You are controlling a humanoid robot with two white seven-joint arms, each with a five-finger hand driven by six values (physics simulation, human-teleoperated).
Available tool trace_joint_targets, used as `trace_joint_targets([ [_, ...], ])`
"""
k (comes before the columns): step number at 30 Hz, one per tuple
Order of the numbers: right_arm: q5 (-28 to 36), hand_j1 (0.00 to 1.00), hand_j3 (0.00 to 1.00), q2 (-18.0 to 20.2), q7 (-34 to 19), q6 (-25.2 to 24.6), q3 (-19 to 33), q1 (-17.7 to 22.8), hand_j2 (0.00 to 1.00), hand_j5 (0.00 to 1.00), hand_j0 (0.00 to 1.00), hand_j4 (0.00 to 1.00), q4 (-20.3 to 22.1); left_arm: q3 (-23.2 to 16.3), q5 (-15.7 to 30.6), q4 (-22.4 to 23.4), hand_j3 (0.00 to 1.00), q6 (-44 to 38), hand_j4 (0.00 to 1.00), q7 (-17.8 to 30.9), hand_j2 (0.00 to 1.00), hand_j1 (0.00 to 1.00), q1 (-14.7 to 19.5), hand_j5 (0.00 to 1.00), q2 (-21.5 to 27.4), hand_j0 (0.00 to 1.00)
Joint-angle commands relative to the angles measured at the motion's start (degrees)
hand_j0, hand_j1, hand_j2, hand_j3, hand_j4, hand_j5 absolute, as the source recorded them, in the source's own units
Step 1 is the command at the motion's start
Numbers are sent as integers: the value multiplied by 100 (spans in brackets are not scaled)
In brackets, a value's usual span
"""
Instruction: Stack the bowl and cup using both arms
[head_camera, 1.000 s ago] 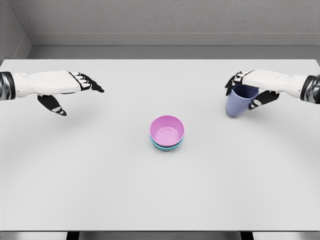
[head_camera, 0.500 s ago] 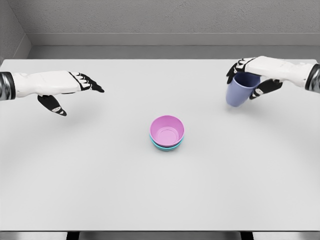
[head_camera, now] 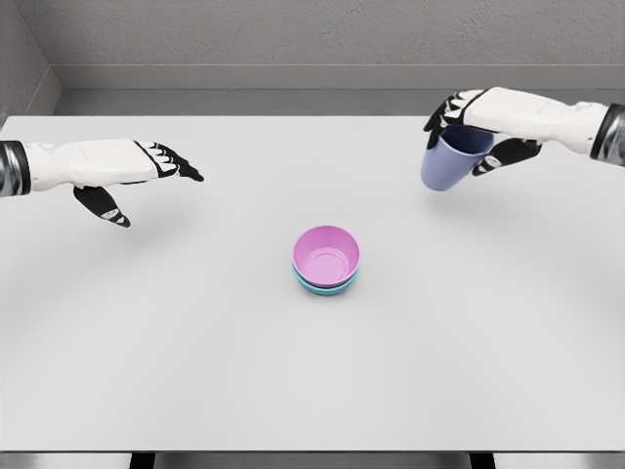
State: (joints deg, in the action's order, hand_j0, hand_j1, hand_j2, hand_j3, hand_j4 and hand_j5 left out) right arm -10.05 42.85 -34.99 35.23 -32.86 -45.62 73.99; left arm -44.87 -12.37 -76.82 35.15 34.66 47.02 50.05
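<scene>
A pink bowl [head_camera: 327,255] sits nested in a teal bowl [head_camera: 311,284] at the middle of the white table [head_camera: 312,371]. My right hand [head_camera: 469,127] is shut on the rim of a blue-violet cup [head_camera: 447,161], which hangs tilted above the table at the upper right, to the right of and beyond the bowls. My left hand [head_camera: 146,176] hovers over the table's left side, fingers spread, holding nothing.
A grey wall [head_camera: 312,39] runs behind the table's far edge. The table's front edge lies near the bottom of the view.
My right hand has lifted the cup and carried it up and to the left, toward the bowls. The left arm has not moved.
</scene>
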Motion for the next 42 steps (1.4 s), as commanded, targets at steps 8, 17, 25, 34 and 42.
trace_joint_targets([
  [8, 38, 53, 53, 250, -1, -23, 16, 70, 53, 53, 53, 53, 862, -4, -29, 0, 100, -15, 100, -3, 100, 100, 9, 100, -21, 100],
  [17, 38, 53, 53, 575, -1, -23, 16, 158, 53, 53, 53, 53, 1776, 4, -29, 9, 100, -15, 100, -3, 100, 100, 9, 100, -4, 100],
  [25, 12, 53, 53, 531, -1, -23, -45, 299, 53, 53, 53, 53, 2058, 4, -38, 0, 100, -15, 100, -3, 100, 100, 9, 100, -4, 100],
  [34, -14, 53, 53, 373, -1, -23, -160, 202, 53, 53, 53, 53, 2163, 4, -38, 0, 100, -15, 100, -3, 100, 100, 9, 100, -4, 100],
  [42, -23, 53, 53, 285, -1, -23, -406, 35, 53, 53, 53, 53, 2497, 4, -38, 0, 100, -15, 100, -3, 100, 100, 9, 100, -4, 100],
])
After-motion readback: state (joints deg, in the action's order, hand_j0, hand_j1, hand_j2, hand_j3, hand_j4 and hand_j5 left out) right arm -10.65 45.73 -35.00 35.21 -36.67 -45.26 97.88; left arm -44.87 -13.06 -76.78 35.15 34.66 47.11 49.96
